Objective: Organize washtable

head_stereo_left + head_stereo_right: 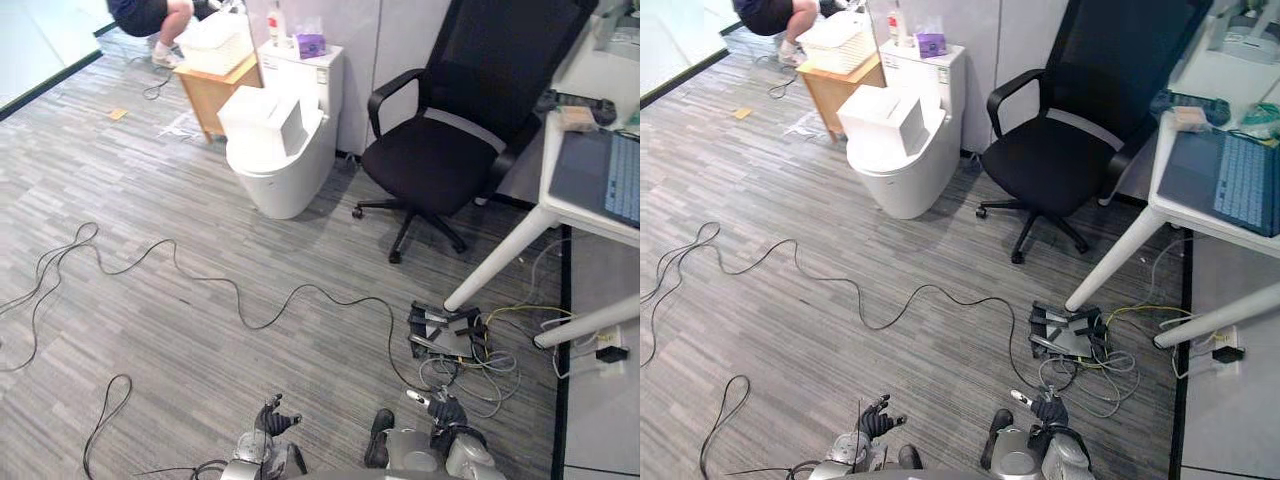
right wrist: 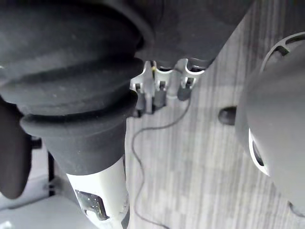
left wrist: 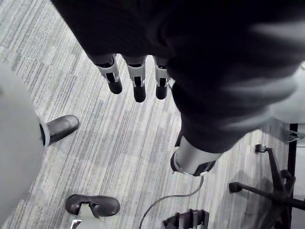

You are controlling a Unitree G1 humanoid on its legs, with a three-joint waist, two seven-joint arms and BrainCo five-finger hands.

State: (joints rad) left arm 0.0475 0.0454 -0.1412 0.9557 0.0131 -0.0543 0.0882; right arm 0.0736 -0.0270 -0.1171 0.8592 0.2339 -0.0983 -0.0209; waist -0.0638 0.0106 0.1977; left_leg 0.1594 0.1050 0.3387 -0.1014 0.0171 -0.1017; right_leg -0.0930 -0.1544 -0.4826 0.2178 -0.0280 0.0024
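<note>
Far ahead stands a white toilet [image 1: 285, 165] with a white box [image 1: 265, 115] on its closed lid. On its tank [image 1: 318, 72] stand a bottle [image 1: 276, 24] and a purple tissue box [image 1: 310, 45]. Beside it, a small wooden table [image 1: 212, 92] carries a white basket [image 1: 215, 45]. My left hand [image 1: 272, 418] hangs low at the near edge, its fingers [image 3: 138, 78] relaxed and holding nothing. My right hand [image 1: 445, 408] hangs low on the other side, fingers [image 2: 162, 90] loose over bare floor, also holding nothing. Both hands are far from the toilet and the table.
A black office chair [image 1: 450, 150] stands right of the toilet. A white desk [image 1: 575, 215] with a laptop [image 1: 600, 175] fills the right side, with a tangle of cables and adapters [image 1: 445, 335] under it. Long black cables [image 1: 200, 280] snake across the grey floor. A person [image 1: 150, 15] crouches at the far left.
</note>
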